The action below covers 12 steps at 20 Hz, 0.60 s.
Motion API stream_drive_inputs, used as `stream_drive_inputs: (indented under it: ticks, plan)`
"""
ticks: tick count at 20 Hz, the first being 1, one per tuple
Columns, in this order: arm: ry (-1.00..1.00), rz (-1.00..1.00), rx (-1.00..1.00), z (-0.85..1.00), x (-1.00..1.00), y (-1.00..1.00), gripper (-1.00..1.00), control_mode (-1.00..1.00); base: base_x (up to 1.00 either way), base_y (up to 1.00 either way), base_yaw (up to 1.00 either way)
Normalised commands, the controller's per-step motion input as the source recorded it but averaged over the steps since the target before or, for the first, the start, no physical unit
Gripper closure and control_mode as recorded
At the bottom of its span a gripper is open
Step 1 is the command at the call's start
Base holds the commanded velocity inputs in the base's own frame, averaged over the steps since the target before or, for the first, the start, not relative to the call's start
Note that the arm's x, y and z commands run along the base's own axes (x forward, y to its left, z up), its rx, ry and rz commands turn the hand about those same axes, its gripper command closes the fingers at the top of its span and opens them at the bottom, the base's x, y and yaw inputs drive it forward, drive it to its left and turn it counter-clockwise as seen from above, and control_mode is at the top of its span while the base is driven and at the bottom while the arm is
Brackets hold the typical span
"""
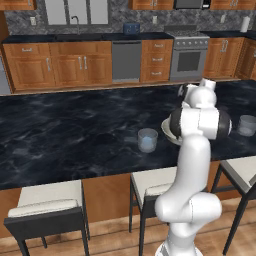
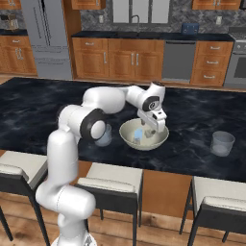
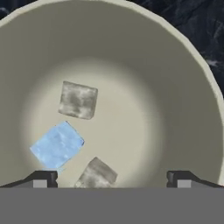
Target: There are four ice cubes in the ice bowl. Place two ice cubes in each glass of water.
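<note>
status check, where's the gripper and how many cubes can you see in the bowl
Two-finger gripper open, down inside wide cream-white bowl. Three pale cubes visible on its floor, none held. Nothing blocking.

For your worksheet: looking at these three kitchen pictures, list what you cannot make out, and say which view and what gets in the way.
- Ice bowl, left base view: mostly hidden behind the arm's elbow.
- Ice cubes, hand view: three show; one is cut off by the bottom band, so the count is uncertain.
- Near glass, right base view: partly hidden behind the arm.
- Both glasses: too small to tell whether they contain cubes.
- Gripper, right base view: fingertips blurred inside the bowl.
</note>
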Motion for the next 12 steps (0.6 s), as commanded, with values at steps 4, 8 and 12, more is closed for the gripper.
stream_drive_inputs:
  ticks: [4, 8, 12]
  plan:
    - [0.00, 0.00, 0.00, -0.24, 0.19, 0.00, -1.00, -1.00, 0.00, 0.00, 0.00]
    - [0.00, 0.00, 0.00, -0.29, 0.18, 0.00, -1.00, -1.00, 0.00, 0.00, 0.00]
    - [-0.01, 0.00, 0.00, -0.29, 0.18, 0.00, -1.00, -1.00, 0.00, 0.00, 0.00]
